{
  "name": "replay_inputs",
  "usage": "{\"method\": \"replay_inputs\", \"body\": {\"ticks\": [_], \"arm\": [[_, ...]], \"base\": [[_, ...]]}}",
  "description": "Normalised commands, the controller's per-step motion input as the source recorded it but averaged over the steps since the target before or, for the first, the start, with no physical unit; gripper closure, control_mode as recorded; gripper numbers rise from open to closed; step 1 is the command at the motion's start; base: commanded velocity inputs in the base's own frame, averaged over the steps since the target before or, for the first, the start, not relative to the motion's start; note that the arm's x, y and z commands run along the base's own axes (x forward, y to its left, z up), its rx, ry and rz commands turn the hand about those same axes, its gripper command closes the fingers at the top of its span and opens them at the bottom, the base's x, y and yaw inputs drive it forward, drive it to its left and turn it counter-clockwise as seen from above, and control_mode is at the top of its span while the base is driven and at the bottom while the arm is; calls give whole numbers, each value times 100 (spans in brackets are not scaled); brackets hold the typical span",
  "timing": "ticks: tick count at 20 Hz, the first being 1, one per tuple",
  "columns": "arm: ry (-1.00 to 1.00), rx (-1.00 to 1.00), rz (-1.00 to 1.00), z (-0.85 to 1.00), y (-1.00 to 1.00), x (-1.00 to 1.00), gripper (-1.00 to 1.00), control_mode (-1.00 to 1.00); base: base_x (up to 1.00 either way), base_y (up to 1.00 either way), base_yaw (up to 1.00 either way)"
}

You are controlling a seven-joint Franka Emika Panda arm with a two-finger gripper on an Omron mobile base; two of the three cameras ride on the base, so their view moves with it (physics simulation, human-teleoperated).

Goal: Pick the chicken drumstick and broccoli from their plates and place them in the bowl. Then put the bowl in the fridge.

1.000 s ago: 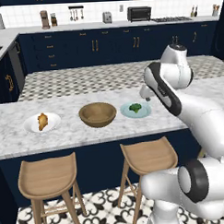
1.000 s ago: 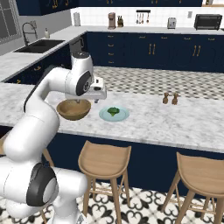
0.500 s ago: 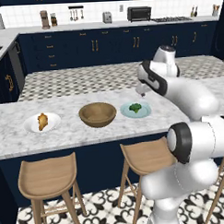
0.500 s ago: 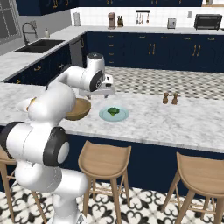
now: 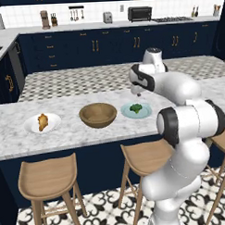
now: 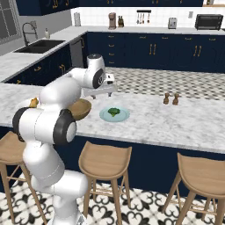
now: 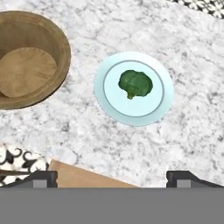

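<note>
Hand view: broccoli (image 7: 135,84) is framed centre on its pale plate (image 7: 109,103), jaws spread wide and empty, so a descent for pickup seems required next.

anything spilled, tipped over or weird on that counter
Nothing stands out. The broccoli sits on its pale blue-green plate, the chicken drumstick on the white plate, the bowl upright between them.
</note>
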Motion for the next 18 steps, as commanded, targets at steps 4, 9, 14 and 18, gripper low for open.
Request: {"method": "replay_inputs", "body": {"ticks": [4,9,14,18], "arm": [[0,-2,0,-54,0,54,-100,-100],[0,-4,6,-65,0,24,-100,-100],[0,-2,15,-56,-12,11,-100,-100],[0,0,13,-25,-15,44,-100,-100]], "base": [[0,0,0],[0,0,0],[0,0,0],[0,0,0]]}}
